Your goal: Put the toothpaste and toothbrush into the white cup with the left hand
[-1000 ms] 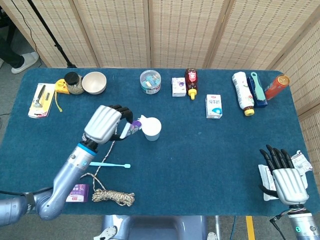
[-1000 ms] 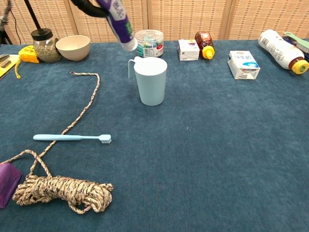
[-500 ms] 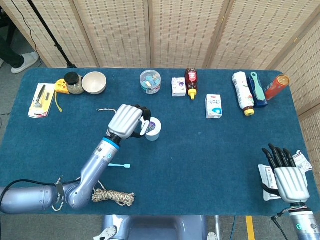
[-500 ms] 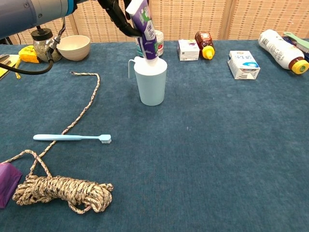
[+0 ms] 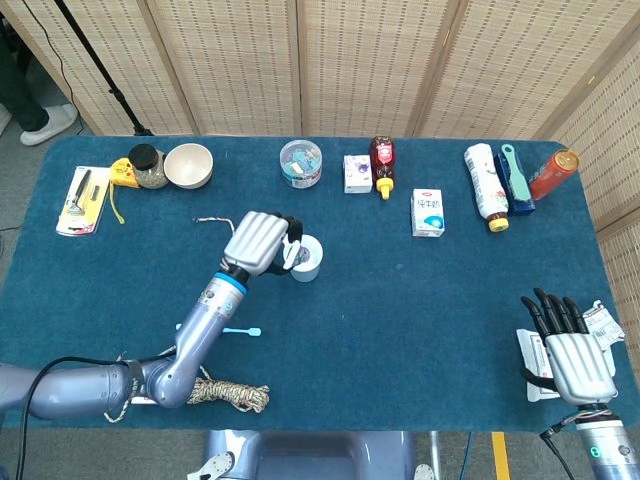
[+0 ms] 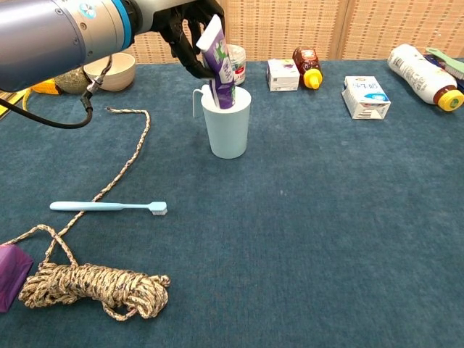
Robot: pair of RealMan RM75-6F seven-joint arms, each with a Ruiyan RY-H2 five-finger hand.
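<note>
A purple and white toothpaste tube [image 6: 220, 65] stands cap-down inside the white cup [image 6: 227, 130], leaning slightly left. My left hand [image 6: 190, 32] grips the tube's upper part from the left, just above the cup's rim. In the head view the left hand [image 5: 258, 240] covers the left side of the cup [image 5: 308, 262] and hides most of the tube. The light blue toothbrush [image 6: 109, 206] lies flat on the cloth, well in front and left of the cup. My right hand [image 5: 568, 350] rests open at the near right edge with nothing in it.
A coiled rope [image 6: 94, 283] lies near the front left, its loose end running back toward the cup. A bowl [image 6: 112, 69], a round tin [image 5: 300, 163], a small box [image 6: 283, 74], a carton [image 6: 365, 98] and bottles [image 5: 487, 185] line the back of the blue table.
My left hand carried the toothpaste from up left of the cup to over it, then lowered it. The tube now stands deeper in the cup. The right hand has not moved.
</note>
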